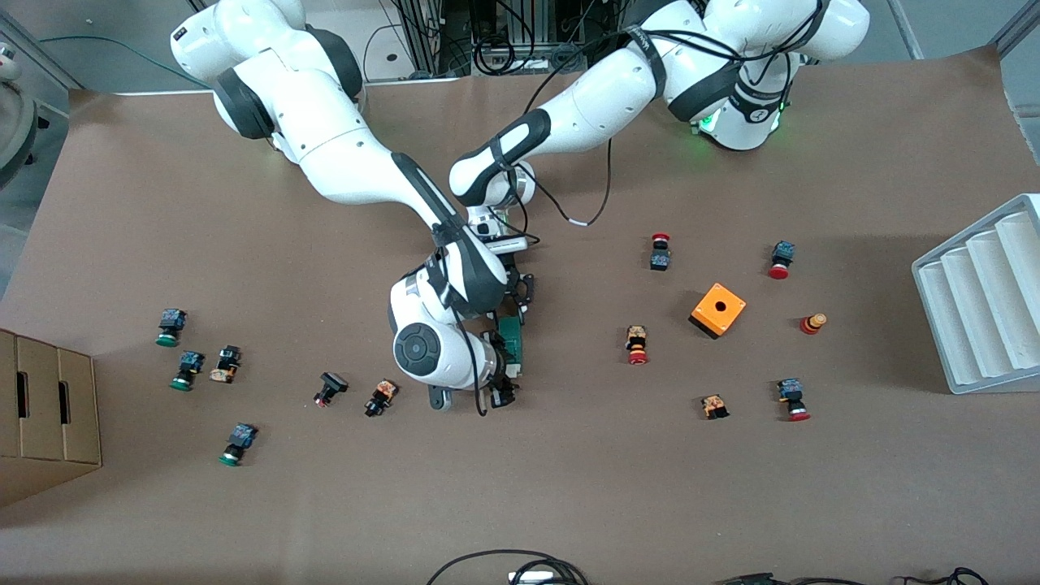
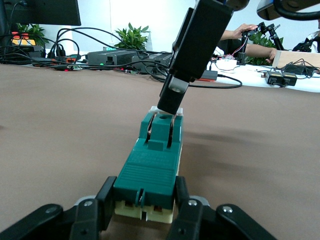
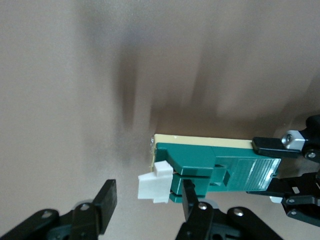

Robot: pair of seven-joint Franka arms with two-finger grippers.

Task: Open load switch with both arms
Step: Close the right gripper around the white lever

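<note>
**Load switch gripped mid-worktop**

Brown paper-like covering over the whole worktop (image 1: 569, 487), creased faintly, edges curling at the corners nearest the arm bases. Near the middle of it, flat on the surface: the load switch (image 2: 150, 165), green body on a cream base, white end piece (image 3: 154, 187) at one end.

Left gripper (image 2: 145, 212) low at the switch's end nearer the arm bases, jaws closed against both sides of the green body, holding it. Right gripper (image 3: 145, 205) down at the white end piece, jaws partly apart, one finger (image 3: 189, 196) against the green body beside the white piece, the other finger (image 3: 106, 200) clear of it over bare covering; not gripping anything visibly.

Scattered push buttons elsewhere: green-capped ones (image 1: 171, 327) toward the right arm's end of the worktop, red-capped ones (image 1: 660, 252) toward the left arm's end. Orange cube (image 1: 718, 309) with a round hole among the red-capped group. White ribbed tray (image 1: 983, 292) at the edge on the left arm's end; cardboard box (image 1: 45, 406) at the edge on the right arm's end.

Past the worktop in the left wrist view: black cables (image 2: 100, 45), electronics boxes, green potted plants (image 2: 132, 36), a monitor (image 2: 42, 11), a person's hand (image 2: 240, 31) at a white desk.
</note>
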